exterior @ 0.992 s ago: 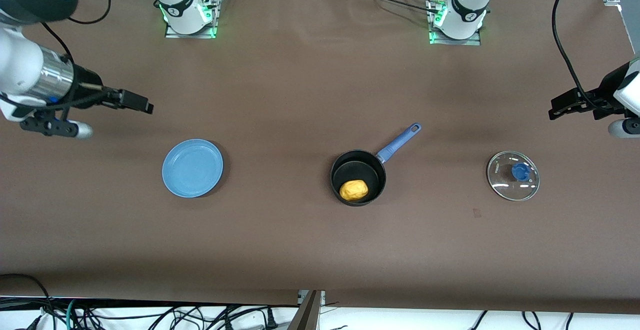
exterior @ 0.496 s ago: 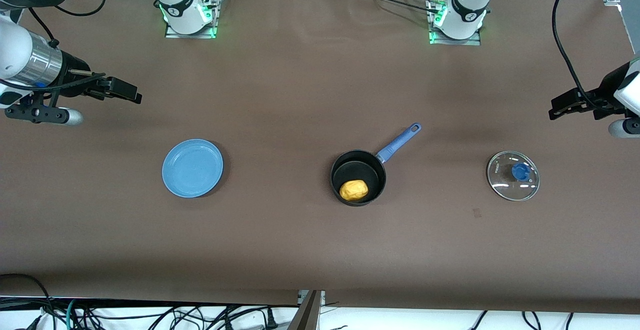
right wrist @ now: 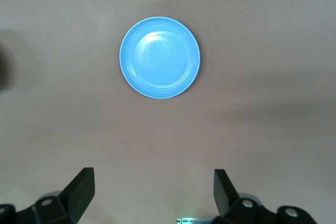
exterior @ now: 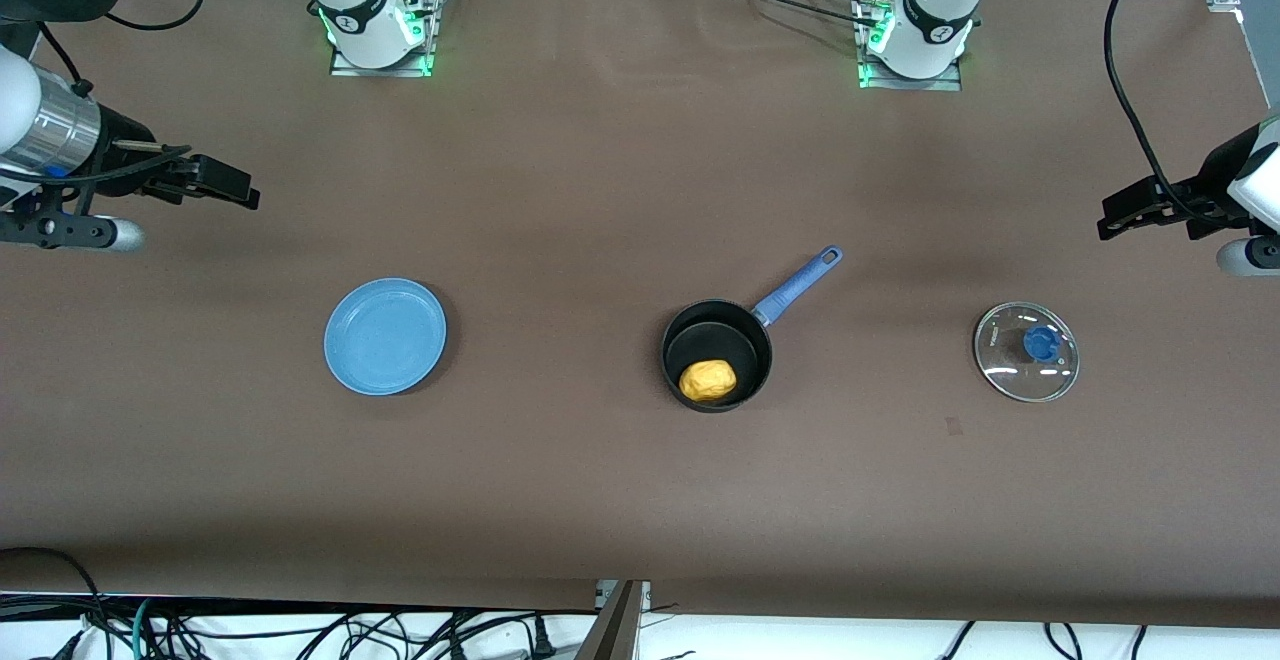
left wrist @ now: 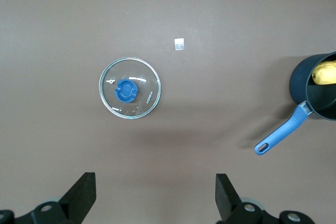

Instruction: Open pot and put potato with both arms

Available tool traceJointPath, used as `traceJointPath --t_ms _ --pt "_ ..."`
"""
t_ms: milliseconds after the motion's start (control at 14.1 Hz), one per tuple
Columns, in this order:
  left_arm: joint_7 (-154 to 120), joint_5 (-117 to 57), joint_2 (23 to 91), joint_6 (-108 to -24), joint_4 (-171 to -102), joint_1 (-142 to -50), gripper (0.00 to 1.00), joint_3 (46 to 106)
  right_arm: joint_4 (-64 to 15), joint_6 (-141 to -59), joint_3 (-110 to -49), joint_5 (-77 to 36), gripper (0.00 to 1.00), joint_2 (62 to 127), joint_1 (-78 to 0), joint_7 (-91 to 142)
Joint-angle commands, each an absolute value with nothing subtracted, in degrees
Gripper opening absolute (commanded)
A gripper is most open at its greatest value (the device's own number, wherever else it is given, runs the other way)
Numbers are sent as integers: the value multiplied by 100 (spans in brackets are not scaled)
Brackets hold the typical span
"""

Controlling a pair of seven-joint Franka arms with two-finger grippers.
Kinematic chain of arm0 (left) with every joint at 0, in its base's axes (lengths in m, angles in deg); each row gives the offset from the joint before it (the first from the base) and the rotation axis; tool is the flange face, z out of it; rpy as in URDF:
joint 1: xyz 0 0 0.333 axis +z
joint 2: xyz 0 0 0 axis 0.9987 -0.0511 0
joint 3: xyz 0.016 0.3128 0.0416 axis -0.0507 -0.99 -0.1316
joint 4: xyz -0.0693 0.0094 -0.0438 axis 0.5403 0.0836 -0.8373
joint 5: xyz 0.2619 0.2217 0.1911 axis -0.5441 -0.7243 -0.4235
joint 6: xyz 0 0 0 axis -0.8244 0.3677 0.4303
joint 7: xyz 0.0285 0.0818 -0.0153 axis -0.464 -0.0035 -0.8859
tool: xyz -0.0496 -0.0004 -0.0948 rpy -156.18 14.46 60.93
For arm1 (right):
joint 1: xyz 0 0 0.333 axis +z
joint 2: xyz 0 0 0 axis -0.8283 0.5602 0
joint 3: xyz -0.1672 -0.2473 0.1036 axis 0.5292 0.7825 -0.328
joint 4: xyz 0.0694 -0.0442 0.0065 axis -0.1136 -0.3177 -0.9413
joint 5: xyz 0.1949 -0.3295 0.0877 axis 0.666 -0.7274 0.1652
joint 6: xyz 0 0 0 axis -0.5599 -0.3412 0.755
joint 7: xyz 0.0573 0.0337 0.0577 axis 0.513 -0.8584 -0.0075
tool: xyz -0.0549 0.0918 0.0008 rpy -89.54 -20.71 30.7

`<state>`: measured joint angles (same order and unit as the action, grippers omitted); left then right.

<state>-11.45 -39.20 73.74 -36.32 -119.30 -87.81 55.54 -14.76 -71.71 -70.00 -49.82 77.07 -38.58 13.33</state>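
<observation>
The black pot (exterior: 716,354) with a long blue handle (exterior: 798,286) stands uncovered mid-table, and the yellow-orange potato (exterior: 708,379) lies inside it. The pot (left wrist: 316,85) and potato (left wrist: 325,72) also show in the left wrist view. The glass lid (exterior: 1026,351) with a blue knob lies flat on the table toward the left arm's end, also in the left wrist view (left wrist: 129,87). My left gripper (exterior: 1125,213) is open and empty, up over the table's left-arm end. My right gripper (exterior: 222,181) is open and empty, up over the right-arm end.
A flat light-blue plate (exterior: 385,335) lies empty on the table toward the right arm's end, also in the right wrist view (right wrist: 160,57). A small pale mark (exterior: 954,426) sits on the brown cloth near the lid. Cables hang at the table's near edge.
My right gripper has drawn back toward the right-arm end of the table, away from the plate. The left arm, pot, potato and lid have not moved.
</observation>
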Motion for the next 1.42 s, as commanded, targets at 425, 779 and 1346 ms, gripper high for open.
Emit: traceJointPath --t_ms 425,779,1346 --pt "-1193 -3841 7312 -3519 -11778 -8804 100 5526 -2106 -7106 -8044 -5572 100 6972 -4978 1894" --pt "-1193 -3832 7312 -3519 -11778 -8804 100 5526 -1915 -7080 -8141 -5828 100 7085 -4987 2325" --pt "-1193 -3832 7304 -3519 -11778 -8804 100 5526 -1844 -7132 -8150 -5846 100 7103 -4969 2254"
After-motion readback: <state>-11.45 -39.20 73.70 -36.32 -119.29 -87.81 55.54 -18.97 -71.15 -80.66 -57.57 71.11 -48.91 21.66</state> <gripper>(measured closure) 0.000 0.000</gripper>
